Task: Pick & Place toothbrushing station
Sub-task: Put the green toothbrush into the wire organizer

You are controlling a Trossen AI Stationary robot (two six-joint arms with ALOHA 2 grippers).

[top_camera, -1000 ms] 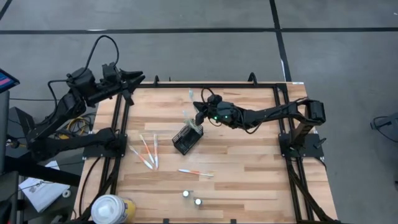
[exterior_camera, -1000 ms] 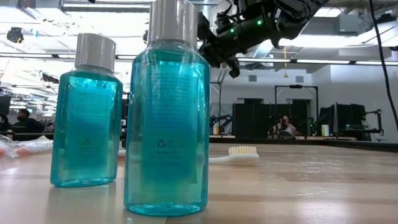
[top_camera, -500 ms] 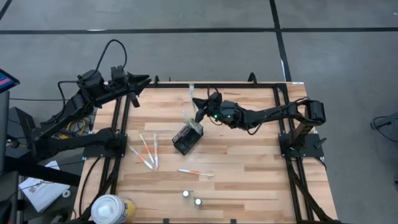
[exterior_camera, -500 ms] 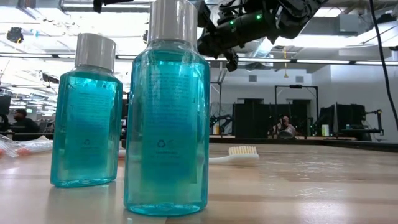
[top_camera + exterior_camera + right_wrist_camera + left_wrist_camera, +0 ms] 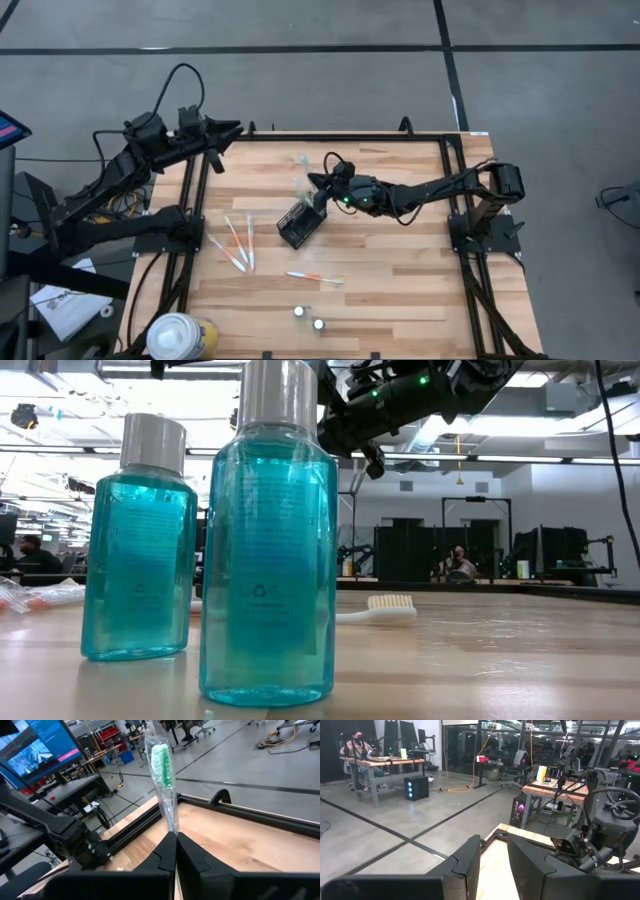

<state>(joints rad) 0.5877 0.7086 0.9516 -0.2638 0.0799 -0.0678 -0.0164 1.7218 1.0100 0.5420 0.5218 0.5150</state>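
Toothbrush (image 5: 162,767) with green bristles, sealed in a clear wrapper, is sitting clamped between the fingers (image 5: 165,855) of the right gripper (image 5: 322,188), head pointing away from the wrist. From overhead, that gripper is hanging just above the small black wire-mesh holder (image 5: 301,223) near the middle of the table (image 5: 400,270), the brush tip reaching toward the far edge. Judging by this, the step in hand is carrying the brush to the holder; the insertion is not yet done. Next move is likely calling for tipping the brush upright over the holder's open top, lowering it inside, then releasing, with care not to knock the light holder over. More brushes are waiting: three wrapped ones (image 5: 238,245) lying fanned near the table's left edge, one (image 5: 314,277) lying alone nearer the front. Two blue mouthwash bottles (image 5: 266,540) are standing at the front edge, a white-and-yellow container (image 5: 180,335) off the front-left corner. Left gripper (image 5: 232,129) is idling past the far-left corner, fingers (image 5: 470,857) parted a little, grasping nothing.
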